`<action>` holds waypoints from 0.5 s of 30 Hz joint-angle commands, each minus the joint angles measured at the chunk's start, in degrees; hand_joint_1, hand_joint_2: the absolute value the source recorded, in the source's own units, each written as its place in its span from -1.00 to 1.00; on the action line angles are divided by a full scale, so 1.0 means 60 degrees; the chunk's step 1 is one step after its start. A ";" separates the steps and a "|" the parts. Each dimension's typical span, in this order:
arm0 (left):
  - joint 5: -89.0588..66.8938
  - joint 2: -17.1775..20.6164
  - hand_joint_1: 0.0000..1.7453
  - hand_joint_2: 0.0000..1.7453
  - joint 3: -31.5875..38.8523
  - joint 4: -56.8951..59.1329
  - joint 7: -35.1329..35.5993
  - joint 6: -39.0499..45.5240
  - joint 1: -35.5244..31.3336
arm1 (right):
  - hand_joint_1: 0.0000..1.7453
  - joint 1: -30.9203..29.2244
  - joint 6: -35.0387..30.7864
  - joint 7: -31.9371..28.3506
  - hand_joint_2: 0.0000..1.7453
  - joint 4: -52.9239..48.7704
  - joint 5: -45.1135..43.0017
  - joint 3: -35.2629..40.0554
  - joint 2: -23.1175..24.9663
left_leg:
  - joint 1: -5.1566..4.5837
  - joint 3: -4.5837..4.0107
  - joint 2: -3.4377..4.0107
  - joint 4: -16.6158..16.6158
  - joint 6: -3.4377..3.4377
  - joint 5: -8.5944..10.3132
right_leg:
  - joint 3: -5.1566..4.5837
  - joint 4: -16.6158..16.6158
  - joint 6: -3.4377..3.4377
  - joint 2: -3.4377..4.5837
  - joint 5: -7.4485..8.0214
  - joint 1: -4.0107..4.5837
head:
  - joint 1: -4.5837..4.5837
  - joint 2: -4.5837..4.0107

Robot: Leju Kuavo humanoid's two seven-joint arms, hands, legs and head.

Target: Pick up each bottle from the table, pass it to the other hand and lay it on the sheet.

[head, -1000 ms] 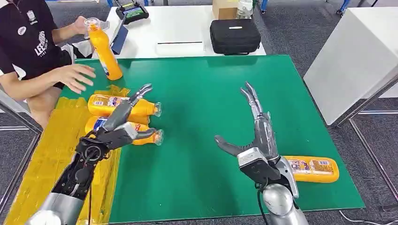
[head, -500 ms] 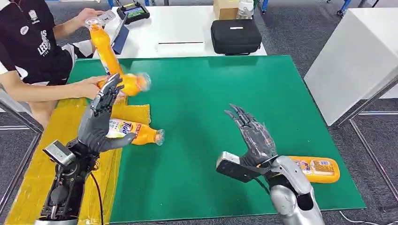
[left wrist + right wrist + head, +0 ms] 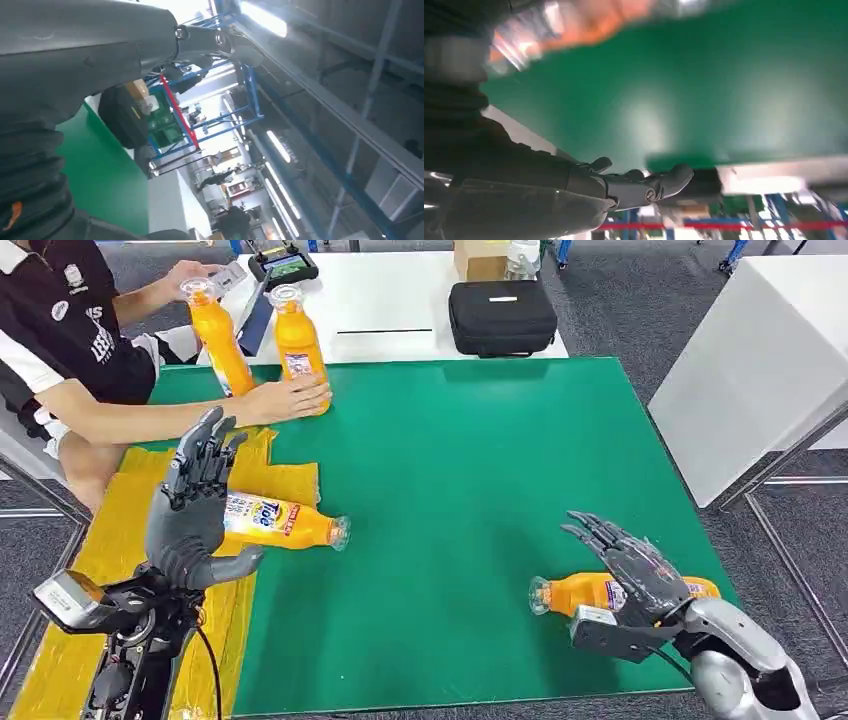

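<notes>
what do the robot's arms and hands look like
Both arms are silver metal at the forearm with dark mechanical wrist sections. The left hand is grey with darker, segmented fingers; a silver box-shaped module sits at its wrist and a black cable hangs below. The right hand looks the same, with a grey block at the wrist and a rounded silver forearm shell behind it.

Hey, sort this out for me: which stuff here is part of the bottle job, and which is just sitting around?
Job: bottle under the right hand; bottle on the sheet; two upright bottles; yellow sheet.

Lying about: black case; cardboard box; handheld controller.
</notes>
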 commanded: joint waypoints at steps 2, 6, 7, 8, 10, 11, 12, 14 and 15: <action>0.0360 -0.0002 -1.00 1.00 -0.0262 0.0066 0.0029 -0.0175 -0.0092 | -1.00 0.1101 0.0553 0.0280 1.00 0.0572 0.0113 -0.1103 -0.0002 | 0.0011 0.0041 -0.0008 -0.0005 -0.0022 -0.0014 | 0.0046 -0.0014 -0.0014 -0.0002 -0.0015 0.0009 | 0.0000 0.0000; 0.0441 -0.0015 -1.00 1.00 -0.0246 0.0051 0.0029 -0.0236 -0.0093 | -1.00 0.1240 0.0636 0.0264 1.00 0.0766 0.0071 -0.1270 -0.0053 | 0.0012 0.0046 -0.0016 -0.0007 -0.0019 -0.0013 | 0.0054 -0.0017 -0.0011 -0.0009 -0.0020 0.0007 | 0.0000 0.0000; 0.0452 -0.0031 -1.00 1.00 -0.0249 0.0074 0.0029 -0.0251 -0.0109 | -1.00 0.1342 0.0629 0.0251 1.00 0.0837 0.0071 -0.1368 -0.0061 | 0.0014 0.0072 -0.0012 -0.0006 -0.0026 -0.0027 | 0.0083 -0.0021 -0.0013 -0.0002 -0.0033 0.0009 | 0.0000 0.0000; 0.0456 -0.0052 -1.00 1.00 -0.0256 0.0096 0.0029 -0.0281 -0.0134 | -1.00 0.1382 0.0813 0.0418 1.00 0.0882 0.0098 -0.1455 0.0021 | 0.0012 0.0038 0.0000 -0.0006 -0.0018 -0.0013 | 0.0044 -0.0016 -0.0006 0.0007 -0.0017 0.0007 | 0.0000 0.0000; 0.0348 -0.0111 -1.00 1.00 -0.0317 0.0166 0.0029 -0.0277 -0.0182 | -1.00 0.1531 0.0951 0.0586 1.00 0.0958 0.0306 -0.1687 0.0109 | 0.0011 0.0035 -0.0006 -0.0008 -0.0018 -0.0011 | 0.0043 -0.0017 -0.0005 0.0000 -0.0015 0.0007 | 0.0000 0.0000; 0.0348 -0.0111 -1.00 1.00 -0.0317 0.0166 0.0029 -0.0277 -0.0182 | -1.00 0.1531 0.0951 0.0586 1.00 0.0958 0.0306 -0.1687 0.0109 | 0.0013 0.0051 -0.0016 -0.0010 -0.0022 -0.0016 | 0.0063 -0.0022 -0.0008 -0.0008 -0.0023 0.0009 | 0.0000 0.0000; 0.0203 -0.0134 -1.00 1.00 -0.0366 0.0259 0.0029 -0.0197 -0.0191 | -1.00 0.1518 0.0938 0.0822 1.00 0.1157 0.0653 -0.1910 0.0194 | 0.0018 0.0075 -0.0016 -0.0009 -0.0030 -0.0026 | 0.0089 -0.0026 -0.0014 -0.0007 -0.0034 0.0012 | 0.0000 0.0000; 0.0108 -0.0153 -1.00 1.00 -0.0425 0.0314 0.0029 -0.0104 -0.0171 | -1.00 0.1472 0.0706 0.1090 1.00 0.1410 0.1071 -0.2106 0.0273 | 0.0013 0.0065 -0.0022 -0.0012 -0.0027 -0.0019 | 0.0078 -0.0027 -0.0011 -0.0012 -0.0029 0.0008 | 0.0000 0.0000; 0.0120 -0.0165 -1.00 1.00 -0.0425 0.0344 0.0029 -0.0060 -0.0136 | -1.00 0.1427 0.0588 0.1154 1.00 0.1582 0.1285 -0.2212 0.0317 | 0.0010 0.0041 -0.0009 -0.0012 -0.0018 -0.0009 | 0.0048 -0.0024 -0.0003 -0.0002 -0.0016 0.0006 | 0.0000 0.0000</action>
